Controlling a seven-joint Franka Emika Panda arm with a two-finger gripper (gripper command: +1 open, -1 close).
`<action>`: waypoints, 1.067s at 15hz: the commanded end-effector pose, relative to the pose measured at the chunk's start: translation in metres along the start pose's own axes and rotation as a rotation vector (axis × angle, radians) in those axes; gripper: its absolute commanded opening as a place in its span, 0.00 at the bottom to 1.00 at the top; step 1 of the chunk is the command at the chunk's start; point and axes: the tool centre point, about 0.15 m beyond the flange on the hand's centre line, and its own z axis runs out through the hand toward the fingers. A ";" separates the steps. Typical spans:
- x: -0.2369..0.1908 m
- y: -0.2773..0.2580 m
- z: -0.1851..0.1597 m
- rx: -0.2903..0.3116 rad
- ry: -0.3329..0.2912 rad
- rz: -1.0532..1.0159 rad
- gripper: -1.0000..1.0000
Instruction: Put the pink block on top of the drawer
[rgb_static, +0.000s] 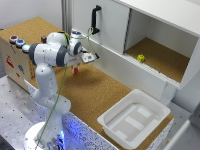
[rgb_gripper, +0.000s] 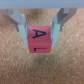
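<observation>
The gripper (rgb_gripper: 40, 27) is clamped on the pink block (rgb_gripper: 40, 40) marked "A" and "L"; a white tray (rgb_static: 134, 119) sits well right, a yellow-green block (rgb_static: 141, 58) far right.

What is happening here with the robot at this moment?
The single arm's gripper is closed on the pink block, which sits between its fingers above the cork-covered table. A small yellow-green block lies inside the open white cabinet. A white tray rests near the table's edge.
</observation>
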 end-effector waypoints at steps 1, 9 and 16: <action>0.018 -0.004 -0.092 -0.030 0.011 0.044 0.00; 0.112 0.000 -0.175 -0.029 -0.018 -0.008 0.00; 0.203 -0.016 -0.201 0.048 -0.032 -0.100 0.00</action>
